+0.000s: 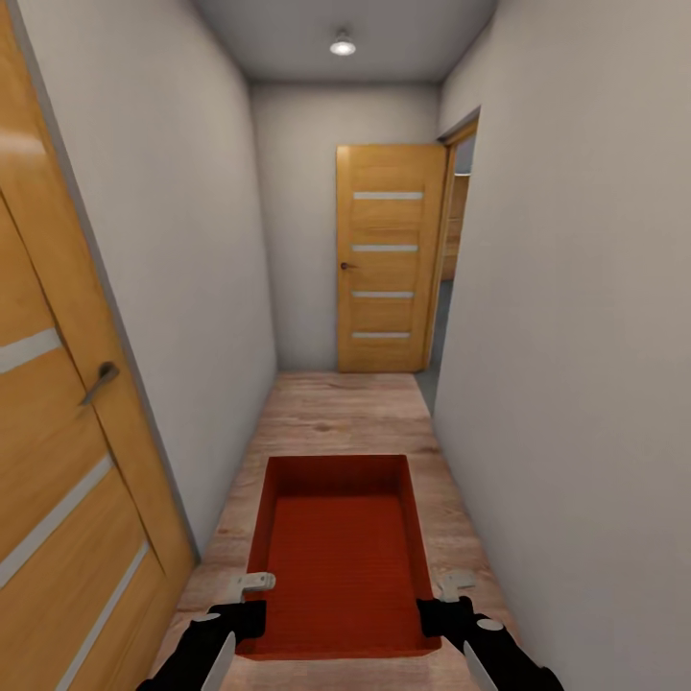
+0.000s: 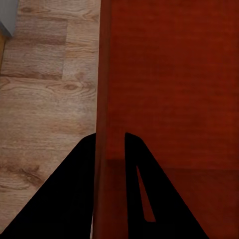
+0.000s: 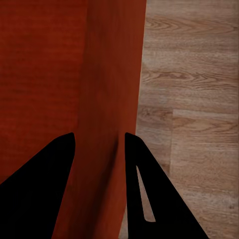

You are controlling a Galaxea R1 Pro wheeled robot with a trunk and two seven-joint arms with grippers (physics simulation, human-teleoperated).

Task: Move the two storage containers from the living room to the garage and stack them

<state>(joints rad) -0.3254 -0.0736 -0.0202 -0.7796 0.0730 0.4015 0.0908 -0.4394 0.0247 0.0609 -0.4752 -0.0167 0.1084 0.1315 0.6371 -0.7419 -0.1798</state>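
Carrying one red bin [image 1: 341, 557] down a wood-floored hallway, left gripper [image 2: 110, 149] and right gripper [image 3: 99, 149] each clamp a side wall, with the garage presumably beyond the far door [image 1: 389, 257].

This is a hallway inside a home. It is narrow, with plain pale walls [image 1: 192, 240], a wood plank floor [image 1: 336, 413], a ceiling lamp [image 1: 343, 45], and wooden doors [image 1: 389, 259] with handles.
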